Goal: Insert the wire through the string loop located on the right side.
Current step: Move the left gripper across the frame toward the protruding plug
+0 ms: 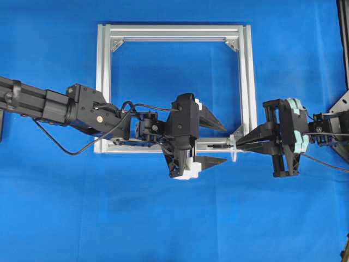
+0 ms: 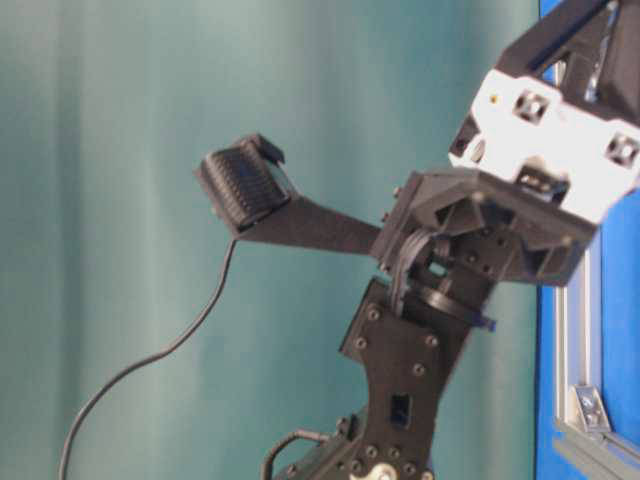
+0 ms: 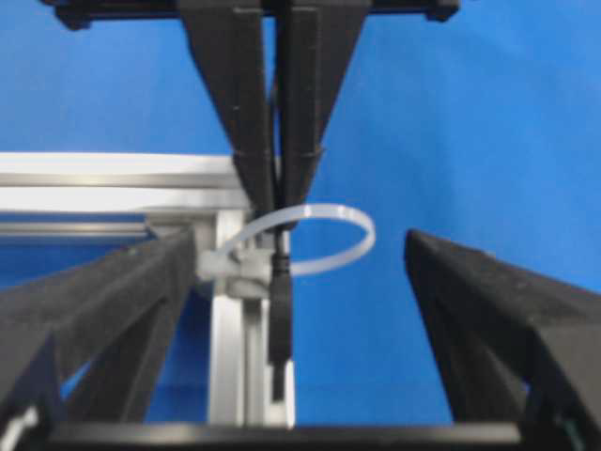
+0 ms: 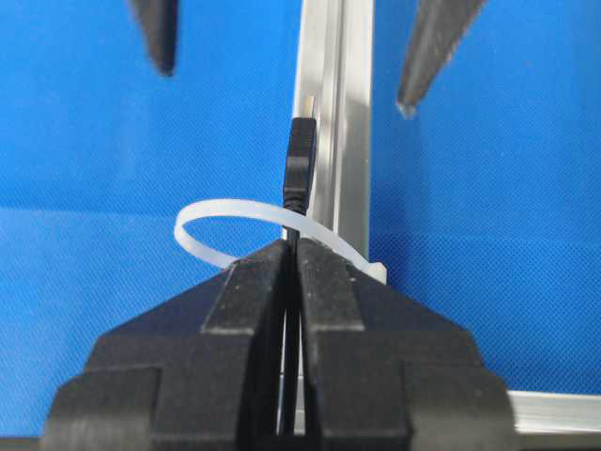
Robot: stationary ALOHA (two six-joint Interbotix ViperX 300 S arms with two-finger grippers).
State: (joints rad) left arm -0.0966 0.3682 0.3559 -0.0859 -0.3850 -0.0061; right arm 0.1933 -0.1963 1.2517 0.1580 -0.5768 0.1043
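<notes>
The silver frame [image 1: 103,82] lies flat on the blue table. At its front right corner stands the whitish string loop [image 1: 233,148] [image 3: 324,237] [image 4: 221,218]. My right gripper [image 1: 238,143] [image 4: 293,246] is shut on the thin black wire just behind the loop. The wire's thicker dark tip [image 1: 218,146] [image 3: 279,310] [image 4: 299,174] pokes out of the loop toward the left arm, so the wire runs through the loop. My left gripper [image 1: 224,144] [image 3: 300,244] is open, one finger on each side of the tip, touching neither wire nor loop.
The frame's front rail [image 3: 113,174] [image 4: 338,113] runs directly under the wire. A loose black arm cable [image 1: 71,150] trails over the table at the left. The frame's corner bracket [image 2: 590,400] shows at table level. Bare blue table lies in front of the frame.
</notes>
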